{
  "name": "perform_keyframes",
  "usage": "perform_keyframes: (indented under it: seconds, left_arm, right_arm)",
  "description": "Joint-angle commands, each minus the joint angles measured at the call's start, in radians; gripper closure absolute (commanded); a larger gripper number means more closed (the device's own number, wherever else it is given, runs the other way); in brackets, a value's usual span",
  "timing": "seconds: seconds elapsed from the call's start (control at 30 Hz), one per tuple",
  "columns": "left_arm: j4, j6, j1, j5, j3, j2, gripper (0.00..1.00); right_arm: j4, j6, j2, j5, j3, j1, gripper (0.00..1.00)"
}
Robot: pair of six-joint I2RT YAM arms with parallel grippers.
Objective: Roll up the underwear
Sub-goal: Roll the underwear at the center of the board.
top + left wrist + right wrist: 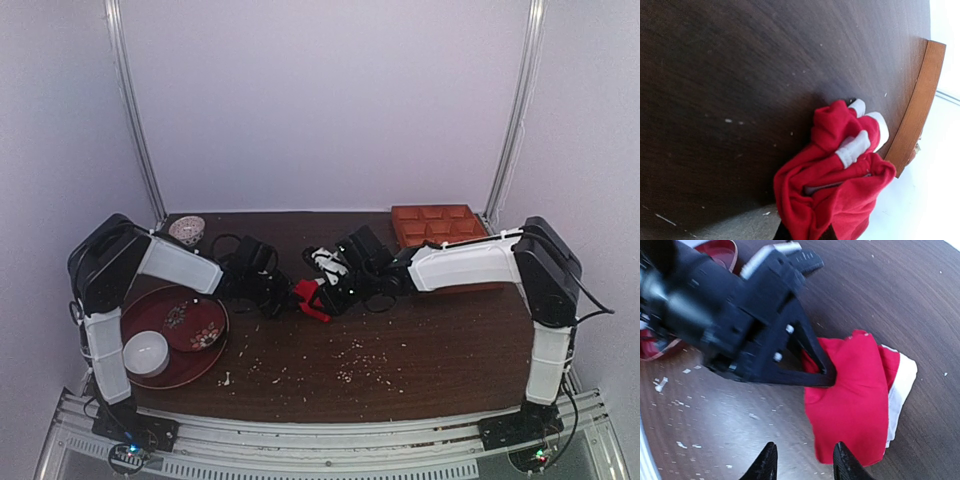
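**A:** While the left gripper (826, 377) is in the right wrist view, what's its state?

**B:** Jaws drawn to a point, pinching a fold of the underwear (857, 400). In the left wrist view the red cloth (840, 190) bunches up right at the lens, so the fingers themselves are mostly hidden.

**A:** Right gripper (805, 464)?

**B:** Fingers (766, 465) spread, nothing between them. One tip sits at the near edge of the cloth; can't tell if it touches.

**A:** Where's the garment on the table (440, 340)?

**B:** Mid-table, between the two wrists, crumpled, not flat. White waistband trim shows on the side away from the left gripper.

**A:** Anything else around?

**B:** Red tray (180, 378) by the left arm's base, holding a white bowl (146, 352) and a patterned dish (192, 325). Small bowl (187, 230) at the back left. Orange compartment tray (436, 226) at the back right, partly under the right arm. Crumbs (350, 372) scattered over the near half of the wood, well apart from the underwear.
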Motion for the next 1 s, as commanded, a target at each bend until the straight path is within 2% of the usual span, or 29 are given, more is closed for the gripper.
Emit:
perform_keyframes:
  seconds: [0.0, 0.33, 0.47, 0.7, 0.83, 0.97]
  left_arm:
    - [-0.003, 0.008, -0.003, 0.001, 0.017, 0.011, 1.00]
    - [0.007, -0.002, -0.002, 0.007, 0.008, 0.010, 1.00]
    - [0.011, -0.004, -0.004, 0.007, 0.004, 0.010, 1.00]
    - [0.024, -0.015, -0.002, 0.011, -0.004, 0.009, 1.00]
    - [0.033, -0.020, -0.002, 0.015, -0.005, 0.006, 1.00]
    - [0.038, -0.023, -0.003, 0.018, -0.007, 0.003, 0.99]
  right_arm:
    - [-0.048, -0.085, 0.059, 0.099, 0.036, 0.006, 0.62]
    - [-0.079, -0.149, 0.108, 0.167, 0.027, 0.039, 0.60]
    - [-0.066, -0.155, 0.132, 0.180, 0.035, 0.050, 0.55]
    - [-0.098, -0.168, 0.198, 0.225, 0.090, 0.062, 0.55]
    - [-0.140, -0.175, 0.233, 0.254, 0.125, 0.064, 0.62]
    - [-0.142, -0.170, 0.231, 0.262, 0.118, 0.064, 0.84]
